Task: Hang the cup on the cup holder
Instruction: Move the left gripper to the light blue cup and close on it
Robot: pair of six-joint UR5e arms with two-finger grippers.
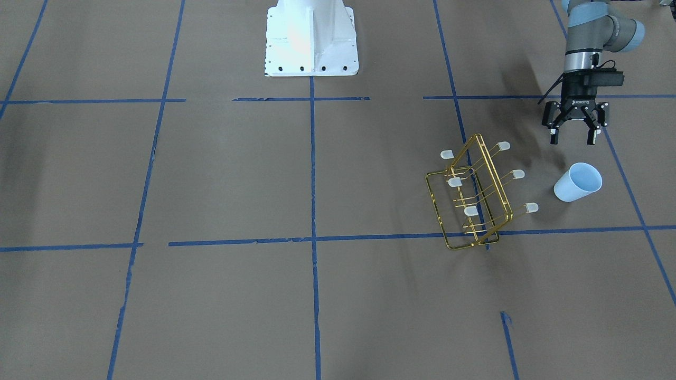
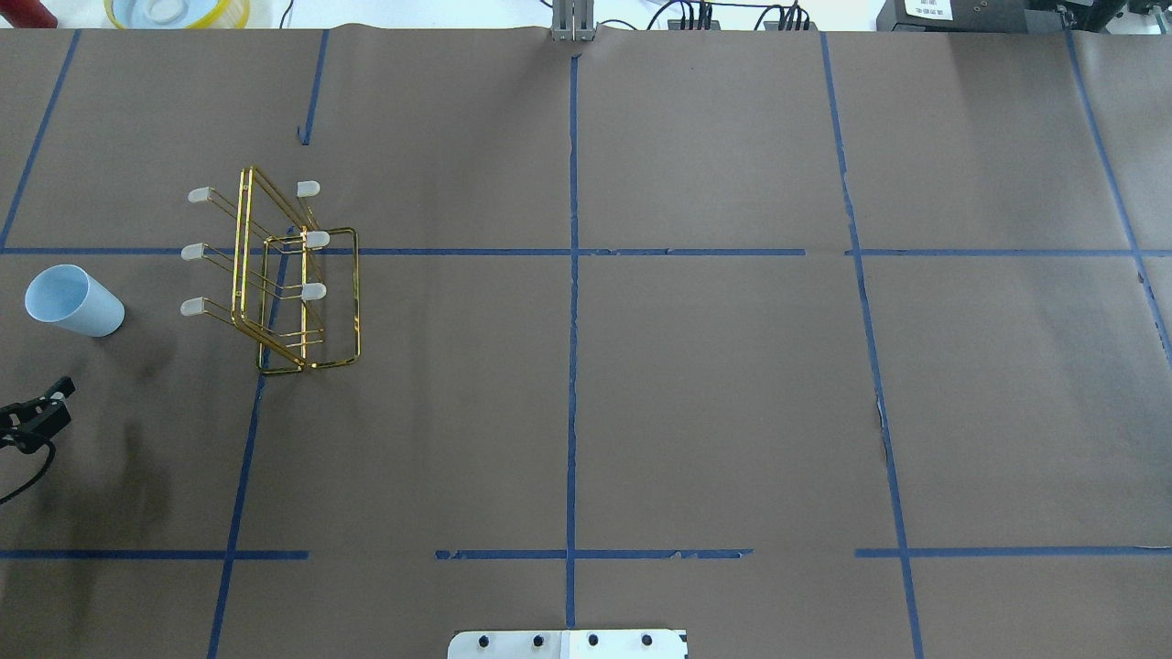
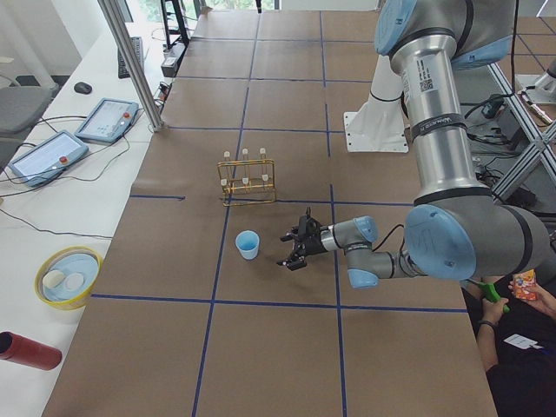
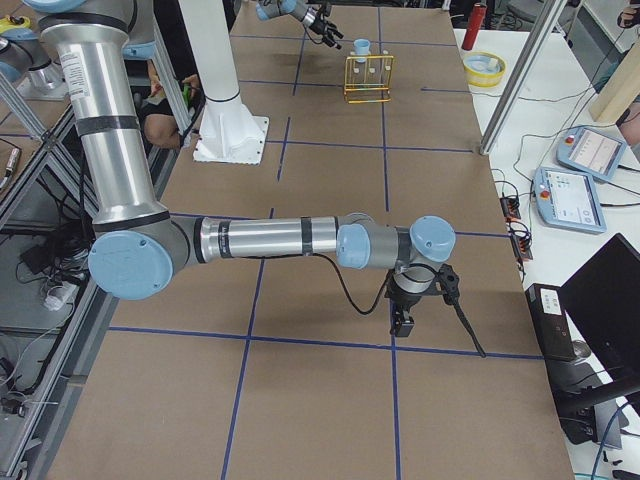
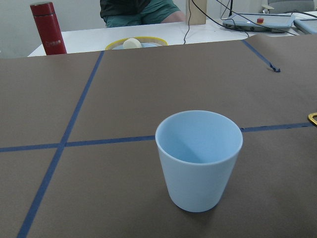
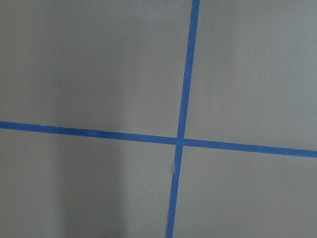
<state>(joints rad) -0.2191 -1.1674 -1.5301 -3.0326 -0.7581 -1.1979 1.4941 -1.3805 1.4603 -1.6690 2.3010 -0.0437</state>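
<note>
The pale-blue cup [image 1: 577, 182] stands upright, mouth up, on the brown table; it also shows in the overhead view [image 2: 73, 300] and fills the left wrist view [image 5: 199, 158]. The gold wire cup holder [image 1: 472, 195] with white-capped prongs stands beside it [image 2: 293, 275], empty. My left gripper [image 1: 573, 140] is open and empty, low over the table on the robot's side of the cup, a short way from it. My right gripper [image 4: 400, 322] hangs over bare table far from both; it is open.
A red bottle [image 5: 48, 27] and a yellow bowl [image 5: 136, 43] sit on the white bench beyond the table's far edge. The white robot base [image 1: 311, 39] stands at the middle of the table's near edge. Blue tape lines cross the brown table [image 6: 181, 141].
</note>
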